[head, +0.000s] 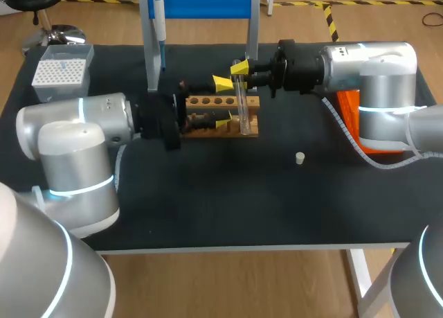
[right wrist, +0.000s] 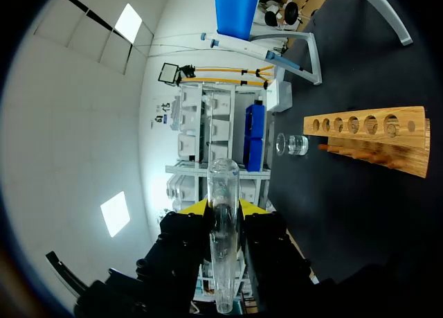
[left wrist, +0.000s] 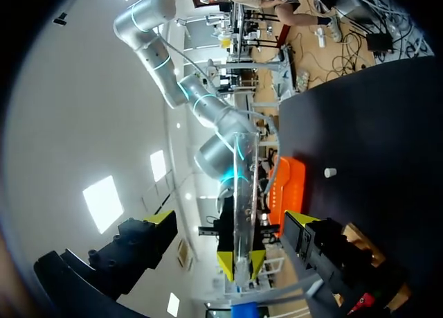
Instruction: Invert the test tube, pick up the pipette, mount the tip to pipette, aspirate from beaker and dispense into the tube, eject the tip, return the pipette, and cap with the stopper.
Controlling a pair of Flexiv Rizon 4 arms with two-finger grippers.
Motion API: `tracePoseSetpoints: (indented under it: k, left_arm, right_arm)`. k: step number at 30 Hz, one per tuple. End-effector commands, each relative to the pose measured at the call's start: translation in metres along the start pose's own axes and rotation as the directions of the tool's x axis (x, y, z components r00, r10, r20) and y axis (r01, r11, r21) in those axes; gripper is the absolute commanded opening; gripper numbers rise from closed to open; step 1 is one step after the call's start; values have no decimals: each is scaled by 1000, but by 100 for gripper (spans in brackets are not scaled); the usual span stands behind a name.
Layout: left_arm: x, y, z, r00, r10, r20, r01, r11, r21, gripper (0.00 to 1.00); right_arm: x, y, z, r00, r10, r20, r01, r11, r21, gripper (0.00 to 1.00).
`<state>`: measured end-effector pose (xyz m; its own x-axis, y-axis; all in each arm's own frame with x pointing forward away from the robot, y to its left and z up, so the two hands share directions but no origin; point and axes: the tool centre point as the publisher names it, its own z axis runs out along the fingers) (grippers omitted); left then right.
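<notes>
**Right gripper clamps test tube at the rack**

At the left of the black table (head: 208, 207) stands a tip box (head: 61, 72). Next to it a pipette (head: 159, 30) hangs on a blue-barred stand (head: 201, 3). The left gripper (head: 223, 104) sits at the wooden rack (head: 204, 102), its fingers wide apart and holding nothing, one tip just behind the rack and the other over its front part in the head view. Just right of it, the right gripper (head: 239, 70) is closed on the clear tube (head: 241, 100), both yellow tips pressing it from opposite sides. From overhead the tube crosses the rack's right end; whether they touch cannot be told. The right wrist view shows a beaker (right wrist: 292, 144) off the rack's far end. The stopper (head: 300, 158) lies alone, well apart. An orange tray (head: 349, 103) shows under the right arm.
</notes>
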<state>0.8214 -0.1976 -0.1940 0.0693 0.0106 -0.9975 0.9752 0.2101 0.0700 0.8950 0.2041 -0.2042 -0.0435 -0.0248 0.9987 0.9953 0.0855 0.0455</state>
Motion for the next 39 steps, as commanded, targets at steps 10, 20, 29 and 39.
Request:
tracePoseSetpoints:
  k: [10,20,29,39]
  left_arm:
    - [5,-11,12,999,29,-26,-27,996,83,100]
    - [4,-22,21,999,26,-26,-24,994,103,100]
    - [3,-32,35,998,28,-53,-21,991,131,91]
    - [3,-35,44,998,21,-63,-12,989,148,81]
  right_arm:
    - [1,0,-1,1000,0,3,0,1000,1,0]
    - [1,0,-1,1000,0,3,0,1000,1,0]
    - [1,0,-1,1000,0,3,0,1000,1,0]
    - [1,0,-1,1000,0,3,0,1000,1,0]
